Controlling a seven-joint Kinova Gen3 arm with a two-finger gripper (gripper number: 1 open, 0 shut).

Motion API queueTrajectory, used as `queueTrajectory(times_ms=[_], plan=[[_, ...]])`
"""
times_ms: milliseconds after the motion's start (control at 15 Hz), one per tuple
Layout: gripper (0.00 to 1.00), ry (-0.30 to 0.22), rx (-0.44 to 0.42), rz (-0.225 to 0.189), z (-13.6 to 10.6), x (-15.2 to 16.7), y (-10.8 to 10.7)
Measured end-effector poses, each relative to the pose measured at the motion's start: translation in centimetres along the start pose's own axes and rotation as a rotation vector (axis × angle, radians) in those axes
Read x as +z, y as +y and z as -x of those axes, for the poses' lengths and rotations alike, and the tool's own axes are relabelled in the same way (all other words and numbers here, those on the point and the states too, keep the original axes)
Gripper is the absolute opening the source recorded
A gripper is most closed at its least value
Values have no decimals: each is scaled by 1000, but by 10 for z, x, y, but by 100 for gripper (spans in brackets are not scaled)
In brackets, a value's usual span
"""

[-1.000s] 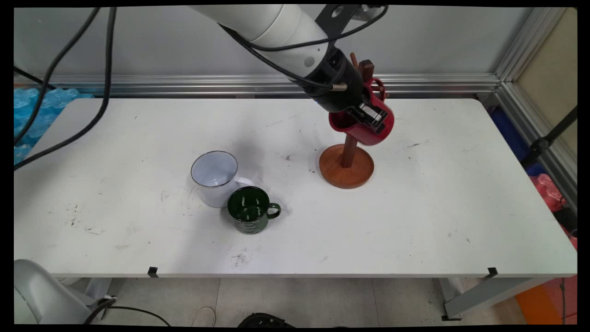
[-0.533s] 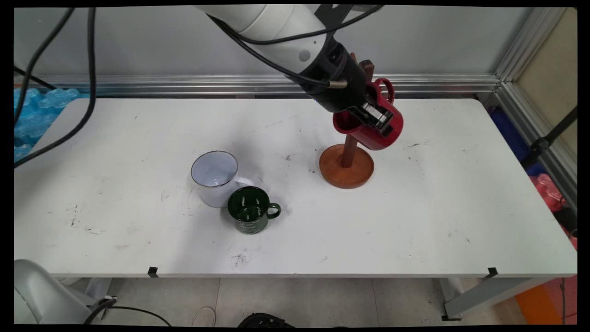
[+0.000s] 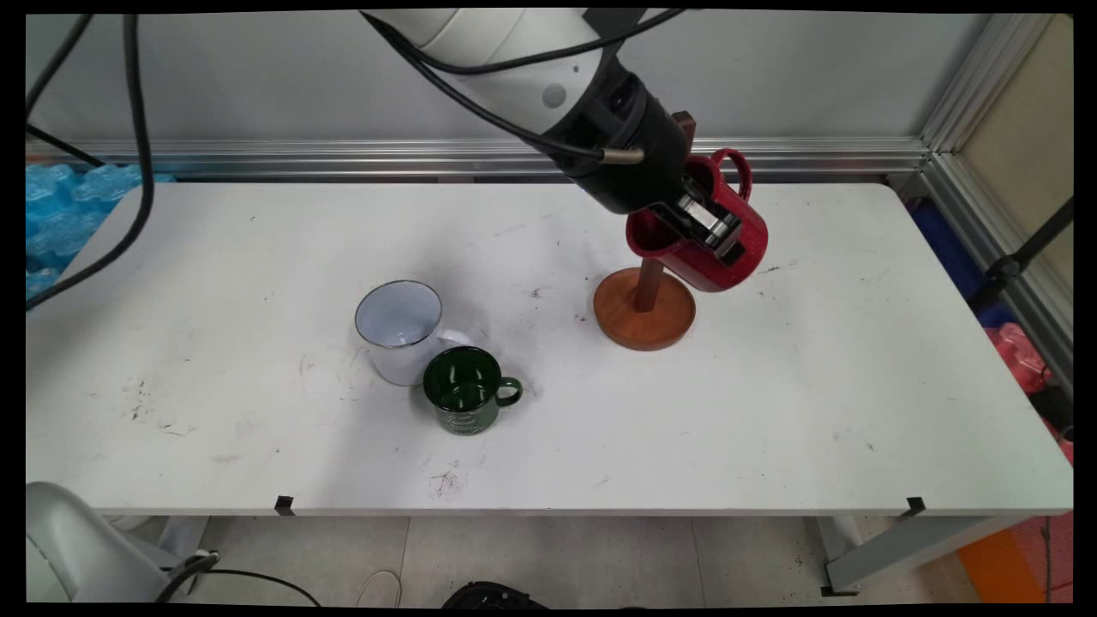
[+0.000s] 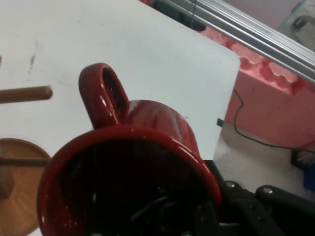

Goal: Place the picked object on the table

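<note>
Hand (image 3: 704, 224) of mine clamped on the red mug's (image 3: 716, 248) rim, mug tilted above the wooden stand (image 3: 644, 308) on the tabletop (image 3: 771, 386).

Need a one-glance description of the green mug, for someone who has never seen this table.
Start at the white table and find the two mugs standing left of the wooden mug stand. The green mug is the nearer, smaller one, touching the white mug. It is dark glossy green, upright, with its handle pointing right.

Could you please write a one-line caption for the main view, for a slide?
Gripper holds a tilted red mug beside a wooden mug stand; white mug and green mug on the table.
</note>
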Motion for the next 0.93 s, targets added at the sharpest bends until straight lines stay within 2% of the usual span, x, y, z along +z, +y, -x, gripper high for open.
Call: queueTrajectory(times_ms=[400,933], plan=[[0,-30,41,4,8,-15,4],[0,-135,122,-67,25,-57,-16]])
